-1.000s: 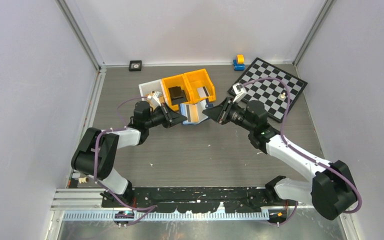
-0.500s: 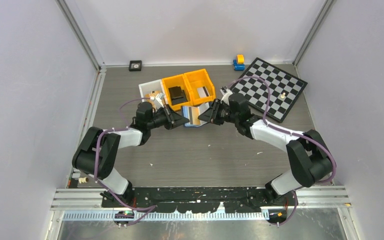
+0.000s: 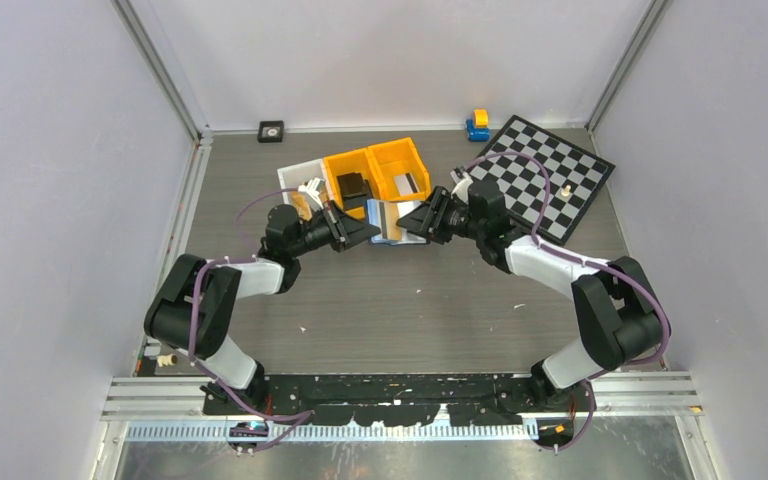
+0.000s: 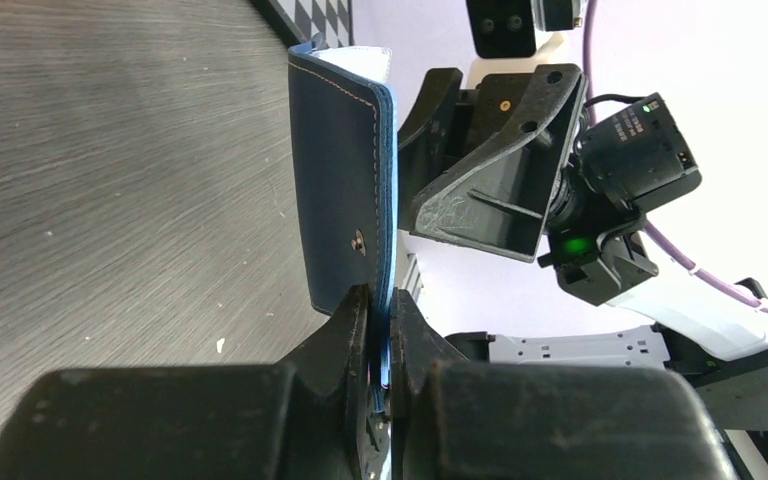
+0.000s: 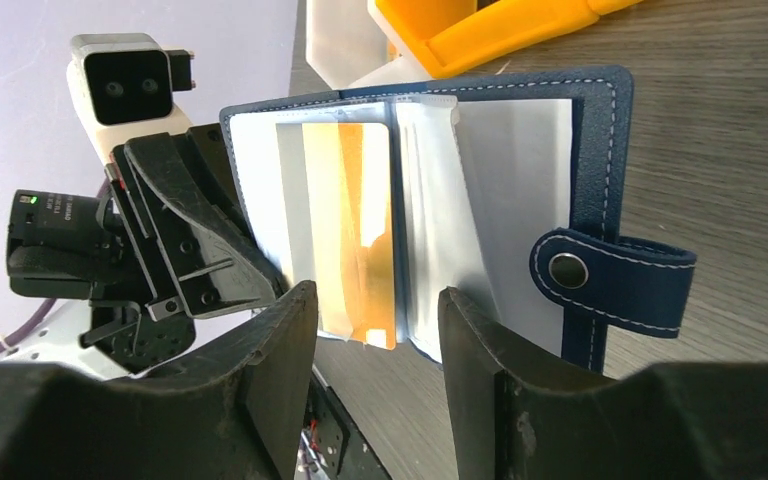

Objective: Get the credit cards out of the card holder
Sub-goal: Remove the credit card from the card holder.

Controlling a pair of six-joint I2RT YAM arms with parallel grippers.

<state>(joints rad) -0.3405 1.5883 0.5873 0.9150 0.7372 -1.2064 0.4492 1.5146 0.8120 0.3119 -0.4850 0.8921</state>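
Now, left hand (image 4: 378, 335) clenched on card holder (image 4: 340, 190); right hand (image 5: 375, 330) opposite, released, facing tan card (image 5: 360, 220).

Grey wood-grain surface (image 3: 410, 300). Far middle: two orange bins side by side, left (image 3: 343, 161) holding a black block (image 3: 353, 186), right (image 3: 400, 148); white bin (image 3: 293, 175) touching the left one. Chessboard (image 3: 540, 170) at far right, tilted. Blue-and-yellow toy (image 3: 478, 124) and small black square item (image 3: 271, 131) along the far edge.
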